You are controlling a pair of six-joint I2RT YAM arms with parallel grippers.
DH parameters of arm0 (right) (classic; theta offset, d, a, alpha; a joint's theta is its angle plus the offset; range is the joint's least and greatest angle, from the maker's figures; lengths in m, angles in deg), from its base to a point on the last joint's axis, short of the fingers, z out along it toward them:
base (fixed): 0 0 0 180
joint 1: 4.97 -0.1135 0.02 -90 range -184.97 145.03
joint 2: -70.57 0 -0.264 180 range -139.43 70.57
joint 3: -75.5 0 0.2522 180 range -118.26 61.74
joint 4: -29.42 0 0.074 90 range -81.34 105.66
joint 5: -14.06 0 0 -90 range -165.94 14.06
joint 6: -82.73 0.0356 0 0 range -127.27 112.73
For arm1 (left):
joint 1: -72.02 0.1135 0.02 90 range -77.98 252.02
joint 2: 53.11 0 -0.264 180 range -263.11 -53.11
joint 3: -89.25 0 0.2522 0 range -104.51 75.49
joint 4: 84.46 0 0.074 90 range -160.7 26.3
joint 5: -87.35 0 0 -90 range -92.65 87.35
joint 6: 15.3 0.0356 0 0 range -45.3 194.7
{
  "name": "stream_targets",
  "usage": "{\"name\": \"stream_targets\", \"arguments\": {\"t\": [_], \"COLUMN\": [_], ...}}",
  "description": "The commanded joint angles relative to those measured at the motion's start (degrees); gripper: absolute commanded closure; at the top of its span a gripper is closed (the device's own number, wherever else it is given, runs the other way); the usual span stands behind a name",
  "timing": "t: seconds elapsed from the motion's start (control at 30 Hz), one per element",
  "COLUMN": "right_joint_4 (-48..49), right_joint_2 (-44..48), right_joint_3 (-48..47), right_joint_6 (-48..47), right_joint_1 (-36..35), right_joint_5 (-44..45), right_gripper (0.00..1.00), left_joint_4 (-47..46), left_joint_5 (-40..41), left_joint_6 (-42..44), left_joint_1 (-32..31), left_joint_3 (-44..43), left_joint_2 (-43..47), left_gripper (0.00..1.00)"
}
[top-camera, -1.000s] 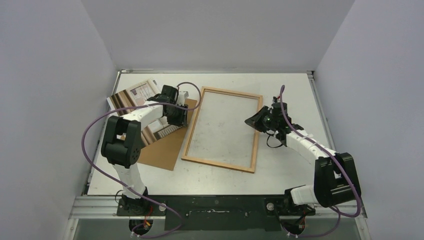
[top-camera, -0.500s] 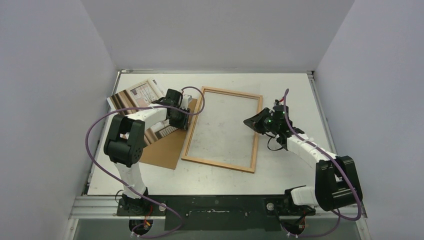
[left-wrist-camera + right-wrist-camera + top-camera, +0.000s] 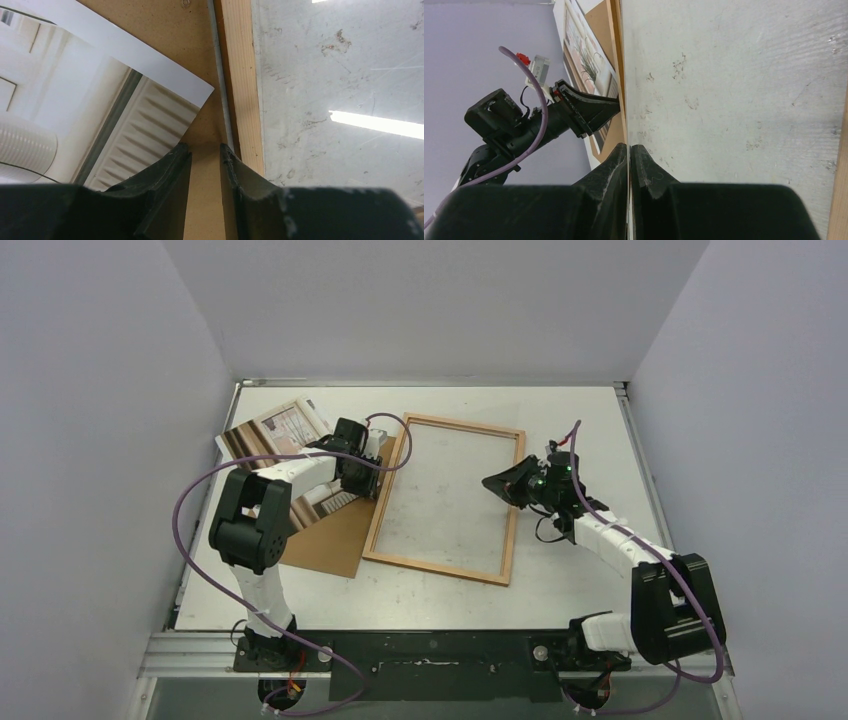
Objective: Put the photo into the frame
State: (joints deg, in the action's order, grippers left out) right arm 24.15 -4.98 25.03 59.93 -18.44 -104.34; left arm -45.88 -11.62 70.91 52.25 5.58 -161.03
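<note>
Grey-walled cell, white table point(image 3: 580, 420). From above, the frame point(image 3: 440, 567) lies mid-table with a clear pane over it, while the photo point(image 3: 285, 430) lies partly on the backing sheet point(image 3: 330, 540) towards the far-left corner, under the left arm. Over the last second the left gripper point(image 3: 372, 480) has slid to the frame's left rail, and the right gripper point(image 3: 490, 483) has edged inward over the right rail. Left wrist view: jaws narrowing but still parted, gripping nothing, with the photo's corner just beside them. Right wrist view: fingers shut on the edge of the clear pane, above the frame. The task looks under way. Room is tight at the left rail but open along the far edge.
</note>
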Motion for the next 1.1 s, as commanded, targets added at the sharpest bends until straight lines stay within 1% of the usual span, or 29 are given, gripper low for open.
{"name": "stream_targets", "arguments": {"t": [0.0,0.23,0.47,0.67,0.87,1.07], "right_joint_4": [5.51,6.5,9.64,7.74,8.17,9.62], "right_joint_2": [1.76,2.95,3.75,3.47,1.59,-1.68], "right_joint_3": [-2.01,-2.67,-2.55,-3.71,-2.4,-2.53], "right_joint_6": [1.7,2.54,4.63,2.78,0.81,-1.22], "right_joint_1": [-0.51,-1.46,-2.04,-2.17,-2.37,-2.37], "right_joint_5": [-2.48,-2.62,-3.35,-2.78,-2.42,-4.15], "right_gripper": [0.95,0.95,0.95,0.95,0.95,0.95], "left_joint_4": [-0.82,-0.65,-0.39,-0.47,-0.47,-0.47], "left_joint_5": [-0.42,-0.51,-0.28,-0.52,-0.66,-0.87], "left_joint_6": [0.28,0.1,0.02,-0.42,-0.43,-0.76], "left_joint_1": [-0.63,-0.62,-0.62,-0.62,-0.62,-0.62], "left_joint_3": [-0.45,-0.49,-0.59,-0.5,-0.4,-0.61], "left_joint_2": [-1.76,-1.71,-1.88,-1.94,-1.6,-1.89], "left_gripper": [0.74,0.74,0.75,0.75,0.76,0.76]}}
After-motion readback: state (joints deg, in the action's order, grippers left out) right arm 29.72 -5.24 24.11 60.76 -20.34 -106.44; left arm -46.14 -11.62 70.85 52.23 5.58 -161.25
